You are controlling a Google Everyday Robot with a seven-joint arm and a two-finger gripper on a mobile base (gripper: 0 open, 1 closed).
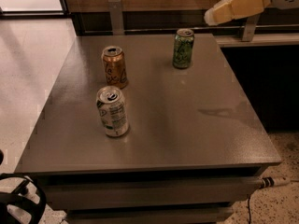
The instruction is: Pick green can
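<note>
Green can (183,49) apart fr. orange can (114,67), white can (112,112) — end effector (217,15) above-rt, state unclear.

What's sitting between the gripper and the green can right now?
Nothing: in the camera view the gripper hangs above and right of the green can, and the stretch between them is bare.
</note>
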